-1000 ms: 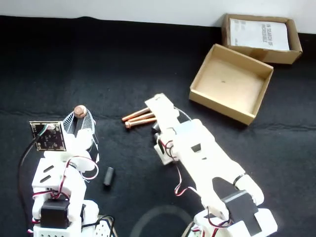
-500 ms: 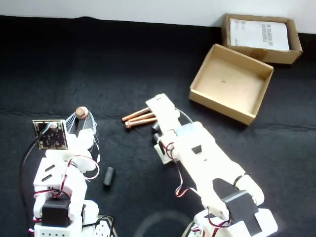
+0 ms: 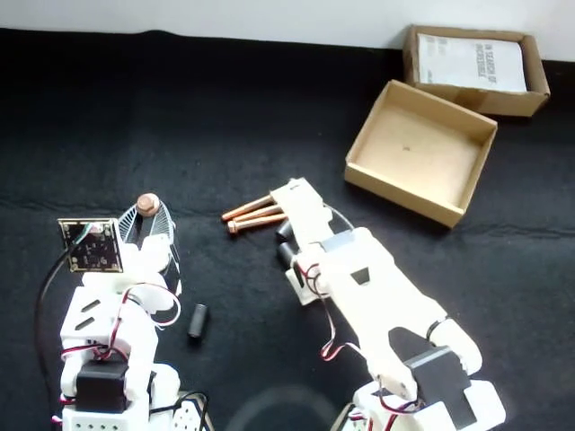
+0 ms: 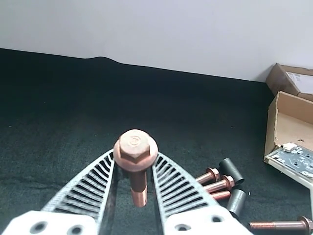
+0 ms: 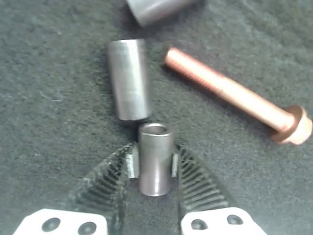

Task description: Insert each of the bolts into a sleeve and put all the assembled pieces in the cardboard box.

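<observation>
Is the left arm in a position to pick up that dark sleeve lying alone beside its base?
Probably not yet: the fingers of the left gripper are shut on a copper bolt, so they have no room. The sleeve itself lies uncovered on the black cloth.

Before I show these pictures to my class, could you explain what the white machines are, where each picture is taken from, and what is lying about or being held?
These are two small robots, a left arm and a right arm, side by side at a black-covered table. Each ends in a two-fingered gripper. One picture looks down from a fixed camera above. The other two come from a camera on each arm's wrist. The left gripper holds a copper-coloured bolt upright, head up. The right gripper is closing on a dark metal sleeve. On the cloth lie more bolts, several loose sleeves and an open cardboard box.
</observation>
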